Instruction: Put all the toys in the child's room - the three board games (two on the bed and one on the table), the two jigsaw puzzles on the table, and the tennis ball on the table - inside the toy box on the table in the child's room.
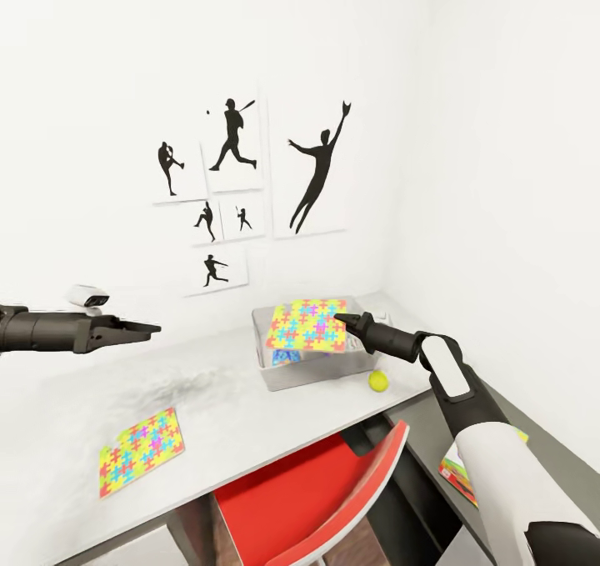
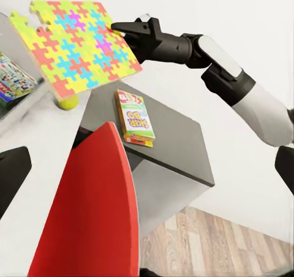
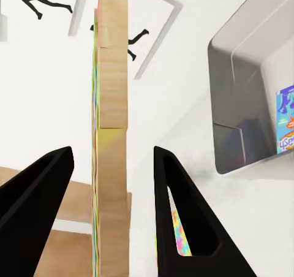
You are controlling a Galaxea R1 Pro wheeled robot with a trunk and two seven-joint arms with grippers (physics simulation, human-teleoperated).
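Note:
A jigsaw puzzle (image 1: 307, 325) hangs tilted over the light-grey toy box (image 1: 287, 376) on the table (image 1: 233, 420). My right gripper (image 1: 340, 319) is at its edge. In the right wrist view the sheet (image 3: 112, 136) stands edge-on between the fingers (image 3: 177, 209) with a gap on both sides, so the gripper is open. A blue board game (image 3: 285, 121) lies in the box. The second jigsaw puzzle (image 1: 142, 452) lies flat near the table's front left. The tennis ball (image 1: 379, 380) sits right of the box. My left gripper (image 1: 148, 328) hovers open over the table's left.
A white-red-yellow board game (image 2: 136, 116) lies on the lower dark grey cabinet (image 2: 174, 145) right of the table. A red chair (image 1: 321, 491) is tucked under the table's front. A wall with baseball silhouette pictures (image 1: 233, 137) closes in behind and a bare one to the right.

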